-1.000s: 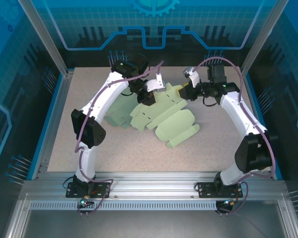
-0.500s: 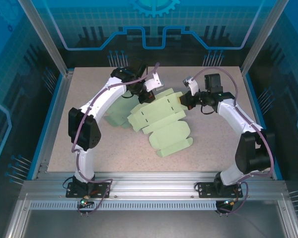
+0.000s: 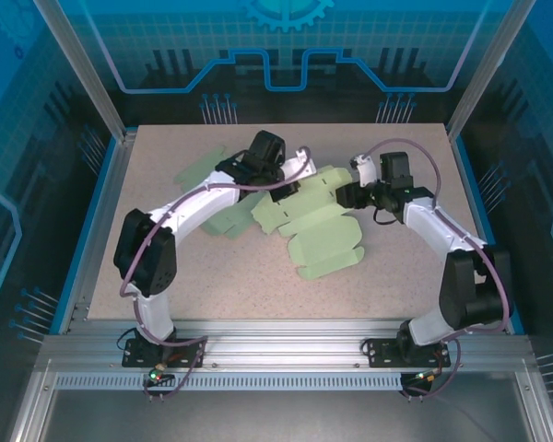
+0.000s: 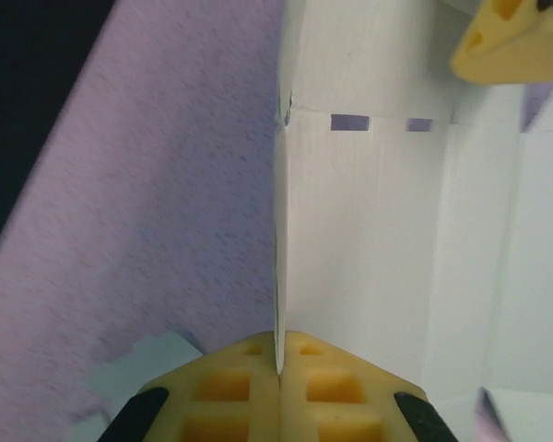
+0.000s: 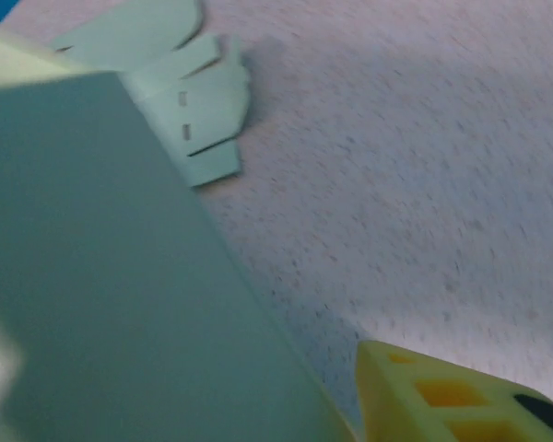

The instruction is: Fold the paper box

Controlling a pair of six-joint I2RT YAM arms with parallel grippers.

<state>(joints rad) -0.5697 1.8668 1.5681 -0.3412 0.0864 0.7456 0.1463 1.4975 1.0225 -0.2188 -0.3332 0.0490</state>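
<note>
Pale green paper box (image 3: 323,241), still unfolded, lies centrally with flaps splayed.

You see a speckled beige table (image 3: 258,290) in the middle of the frame — around it blue transparent walls (image 3: 28,184), and an aluminium rail (image 3: 286,354) along the bottom.

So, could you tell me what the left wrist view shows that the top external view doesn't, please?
Left wrist: the left gripper seen up close, shut on a thin edge of the paper box, just below a row of slits. Top external: both arms, the box's whole outline, a second pale blank by the left arm, and the table. Shared: the pinched box panel, with the right gripper close by.
</note>
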